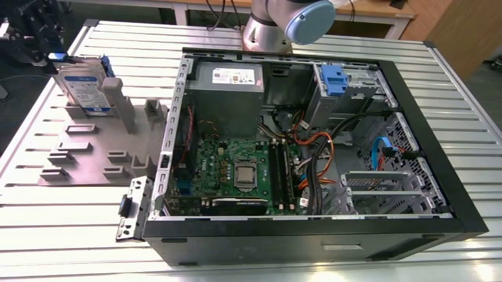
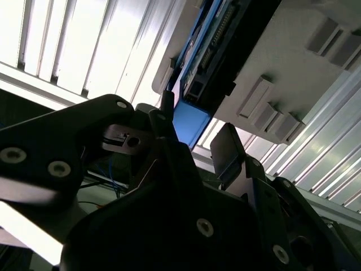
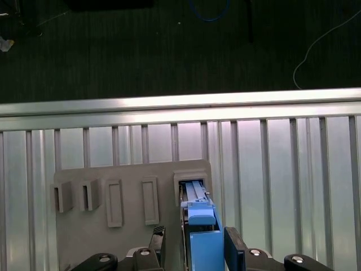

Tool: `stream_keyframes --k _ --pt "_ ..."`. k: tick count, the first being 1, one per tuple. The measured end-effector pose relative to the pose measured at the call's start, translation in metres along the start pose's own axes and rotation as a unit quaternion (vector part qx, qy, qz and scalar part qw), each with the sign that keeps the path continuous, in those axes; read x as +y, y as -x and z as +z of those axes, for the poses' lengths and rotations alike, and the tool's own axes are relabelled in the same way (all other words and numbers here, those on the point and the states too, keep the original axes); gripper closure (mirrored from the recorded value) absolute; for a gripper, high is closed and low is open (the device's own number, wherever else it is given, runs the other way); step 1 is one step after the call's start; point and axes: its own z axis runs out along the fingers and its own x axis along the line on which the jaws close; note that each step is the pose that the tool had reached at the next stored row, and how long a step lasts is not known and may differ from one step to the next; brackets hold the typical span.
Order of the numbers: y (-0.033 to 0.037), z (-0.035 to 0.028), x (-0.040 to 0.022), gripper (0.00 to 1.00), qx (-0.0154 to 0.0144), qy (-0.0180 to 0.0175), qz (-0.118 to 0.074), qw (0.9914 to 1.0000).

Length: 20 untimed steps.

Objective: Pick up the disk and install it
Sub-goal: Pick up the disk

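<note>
The disk (image 1: pixel 81 88) stands on edge in a slot of the grey holder plate (image 1: pixel 90 158), at the exterior view's left. It is silver-grey with a white-and-blue label and a blue bracket. My gripper (image 1: pixel 49 54) sits at its upper far end. In the first wrist view the gripper (image 3: pixel 196 248) is open, with the disk's blue bracket end (image 3: pixel 202 240) between the two fingers and small gaps on both sides. The second wrist view shows the same: the blue end of the disk (image 2: pixel 189 121) lies between the gripper's (image 2: pixel 194 132) spread black fingers (image 2: pixel 228 149).
An open computer case (image 1: pixel 439 176) lies on the slatted metal table (image 1: pixel 70 235), with motherboard, cables and a grey drive cage carrying a blue handle (image 1: pixel 333 79). The arm's base (image 1: pixel 271 29) stands behind the case. The holder plate has several other raised slots (image 3: pixel 114 202).
</note>
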Motion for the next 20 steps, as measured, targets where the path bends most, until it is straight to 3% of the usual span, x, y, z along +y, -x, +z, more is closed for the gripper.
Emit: stream_keyframes --k 20 --pt "0.0000 0.0017 -0.0001 0.47 0.0000 -0.0001 -0.008 0.99997"
